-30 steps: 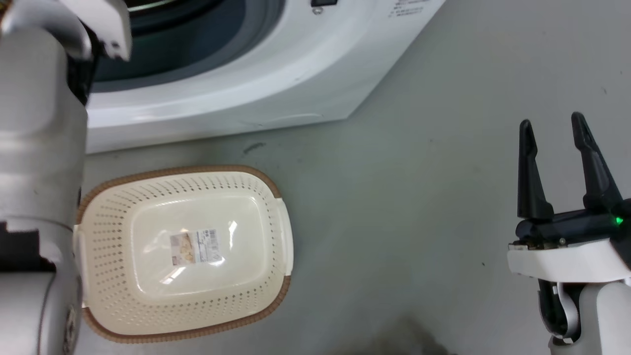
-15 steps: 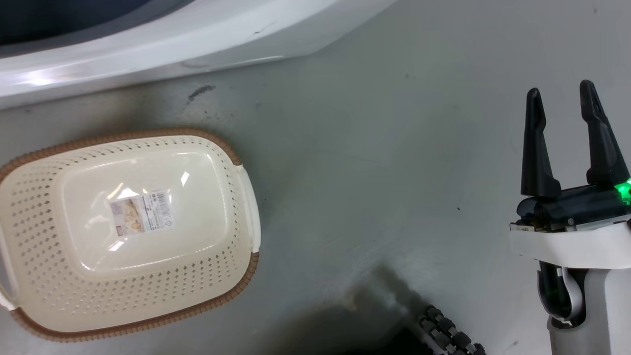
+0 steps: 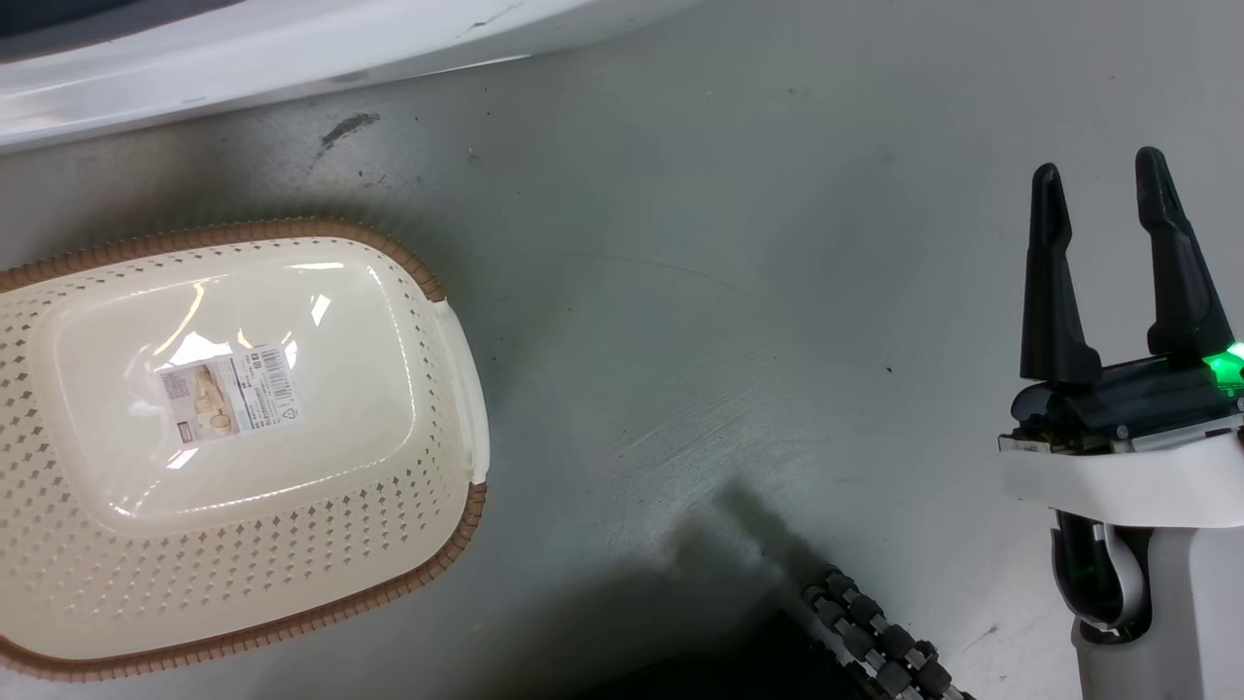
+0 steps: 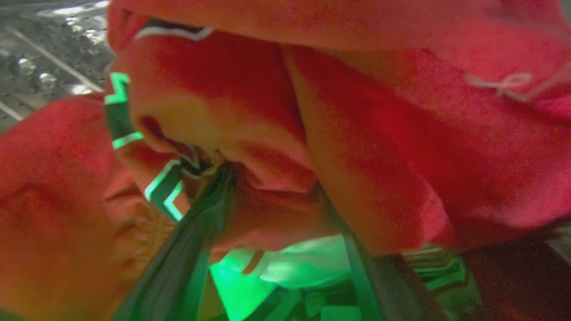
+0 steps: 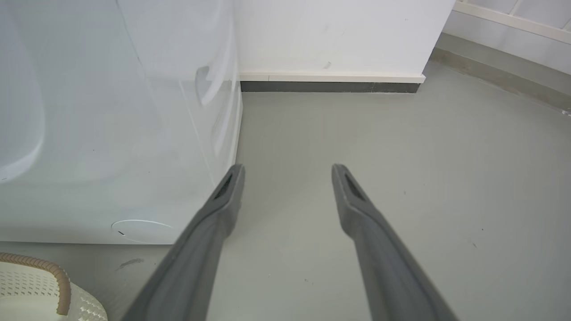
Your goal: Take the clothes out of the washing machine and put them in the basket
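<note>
While the red clothes [image 4: 401, 133] lie in the washing machine [image 3: 292, 49] against its steel drum [image 4: 40, 53], the left gripper [image 4: 276, 185] spreads its jaws around a fold. The basket [image 3: 243, 231] sits before the machine, and the right gripper [image 3: 1098, 165] hangs over bare floor, jaws apart.

Basket [image 3: 292, 544] glossy perforated plastic; clothes [image 4: 401, 133] soft red cloth.

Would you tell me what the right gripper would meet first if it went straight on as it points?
Most likely nothing near: the right gripper is open and points over bare floor towards the wall's skirting; the washing machine sits left of that line. Depth is unclear.
</note>
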Controlling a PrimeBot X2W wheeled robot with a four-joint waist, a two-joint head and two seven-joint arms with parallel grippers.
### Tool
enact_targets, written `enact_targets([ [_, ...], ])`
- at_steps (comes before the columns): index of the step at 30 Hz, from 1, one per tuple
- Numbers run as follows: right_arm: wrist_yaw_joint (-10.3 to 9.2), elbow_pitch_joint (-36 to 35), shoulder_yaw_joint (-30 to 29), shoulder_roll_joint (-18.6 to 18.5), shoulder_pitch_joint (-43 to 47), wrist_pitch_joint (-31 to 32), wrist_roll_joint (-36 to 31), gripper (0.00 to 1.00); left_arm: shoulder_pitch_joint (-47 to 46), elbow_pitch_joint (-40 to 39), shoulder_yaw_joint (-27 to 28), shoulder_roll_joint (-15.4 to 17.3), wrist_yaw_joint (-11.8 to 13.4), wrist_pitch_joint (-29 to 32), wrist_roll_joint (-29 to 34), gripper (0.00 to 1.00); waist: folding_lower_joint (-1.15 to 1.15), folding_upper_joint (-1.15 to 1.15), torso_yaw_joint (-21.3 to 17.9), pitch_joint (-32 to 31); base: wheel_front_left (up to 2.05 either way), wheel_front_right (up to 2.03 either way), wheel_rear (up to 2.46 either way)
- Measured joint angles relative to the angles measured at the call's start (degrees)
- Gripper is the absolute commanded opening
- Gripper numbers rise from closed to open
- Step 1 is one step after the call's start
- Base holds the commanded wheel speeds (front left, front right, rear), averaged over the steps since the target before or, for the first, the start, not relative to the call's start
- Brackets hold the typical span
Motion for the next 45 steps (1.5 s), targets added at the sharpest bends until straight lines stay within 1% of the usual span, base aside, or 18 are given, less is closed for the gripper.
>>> enact_targets([
  [7,0.0,0.1,0.8,0.0,0.0,0.0,0.6,1.0,-0.4,0.0,-2.1,1.1,0.0,-0.5,-2.4,1.0,0.0,0.0,-0.6,0.6,0.0,0.0,0.0],
  [8,0.0,0.1,0.9,0.0,0.0,0.0,0.6,1.0,-0.4,-0.1,-2.4,1.3,0.0,-0.9,-2.6,0.42,0.0,0.0,-0.7,0.6,0.0,0.0,0.0],
  [9,0.0,0.1,0.9,0.0,0.0,0.0,0.6,1.0,-0.4,-0.3,-2.8,1.5,0.0,-1.6,-2.9,0.0,0.0,0.0,-0.7,0.6,0.0,0.0,0.0],
  [17,0.0,0.6,0.9,0.0,-0.1,0.0,0.6,1.0,-0.5,0.4,-4.6,1.9,-0.1,-6.6,-5.0,0.0,0.0,0.0,-0.4,0.0,0.0,0.0,0.0],
  [22,0.0,1.1,0.6,0.0,-0.2,0.0,0.3,1.0,0.3,1.3,-4.8,1.8,-0.1,-11.9,-6.4,0.0,0.0,0.0,0.0,-1.3,0.0,0.0,0.0],
  [30,0.0,2.4,0.2,0.0,0.2,0.0,-2.1,1.0,8.8,2.4,-5.4,-0.1,-0.1,-23.0,-10.4,0.0,0.0,0.0,1.9,-6.1,0.0,0.0,0.0],
  [35,-0.01,3.3,-0.2,0.0,1.2,0.0,-3.9,1.0,13.5,1.0,-7.1,-1.4,-0.1,-28.8,-12.4,0.0,-0.01,0.0,3.8,-10.1,0.0,0.0,0.0],
  [45,0.0,5.2,-1.4,0.0,4.2,0.0,-6.7,1.0,25.5,-3.6,-10.5,-3.3,-0.1,-37.0,-18.1,0.0,-0.01,0.0,8.2,-19.1,0.0,0.0,0.0],
])
